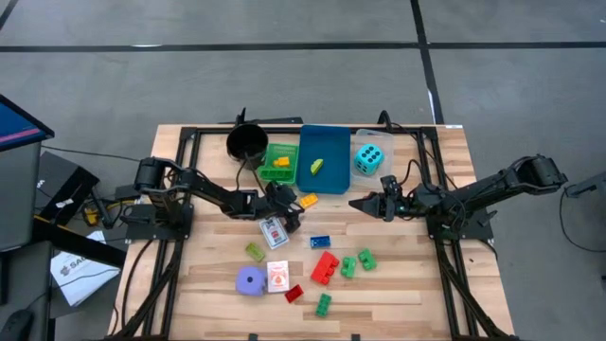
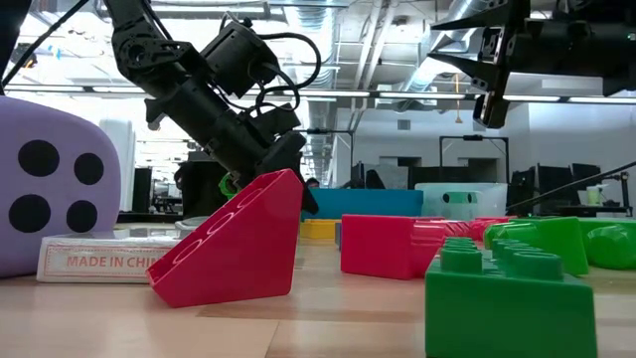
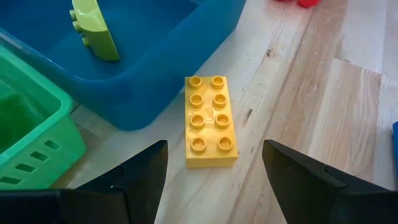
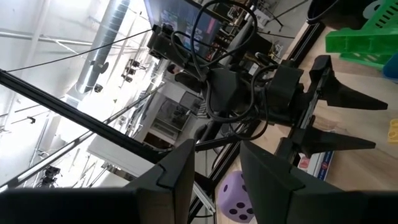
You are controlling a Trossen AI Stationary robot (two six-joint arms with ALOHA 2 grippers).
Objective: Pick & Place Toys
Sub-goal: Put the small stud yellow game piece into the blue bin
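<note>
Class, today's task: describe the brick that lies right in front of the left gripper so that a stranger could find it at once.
Start at the blue tray in the middle of the table's far side. Just off its near edge, on the bare wood, lies a yellow brick with the open left gripper next to it. It is the only yellow brick lying loose on the wood; it has eight studs in two rows.

Purple die (image 2: 45, 189) cut off by low view's edge.
</note>
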